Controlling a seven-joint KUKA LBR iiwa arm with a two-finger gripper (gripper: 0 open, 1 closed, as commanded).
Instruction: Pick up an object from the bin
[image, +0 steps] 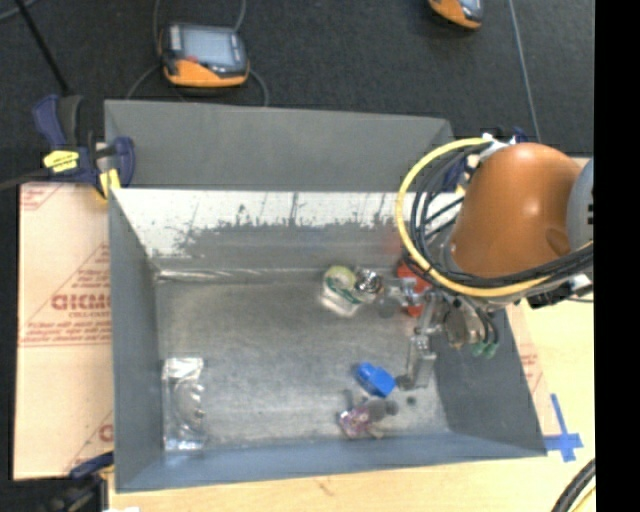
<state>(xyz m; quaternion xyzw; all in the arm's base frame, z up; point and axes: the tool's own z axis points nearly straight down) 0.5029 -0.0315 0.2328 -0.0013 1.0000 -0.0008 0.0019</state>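
A grey metal bin (130, 330) with sloping walls holds a few loose things on its flat floor. Far to the left of the small blue plastic piece (375, 378), against the bin's left wall, lies a crumpled clear plastic packet (185, 402). Between that packet and the blue piece the floor is bare and open. Up and slightly left of the blue piece, near the back wall, sits a pale white-and-green rounded object (340, 288). Just below the blue piece, close to the front wall, lies a small purplish-grey lump (362, 420). Just right of the blue piece hangs the gripper (412, 375), its slim metal end low over the floor; whether it is spread or closed cannot be told. Up and to the right of the blue piece, the arm's orange cover (515, 210) and looped cables (420, 215) overhang the bin's right wall.
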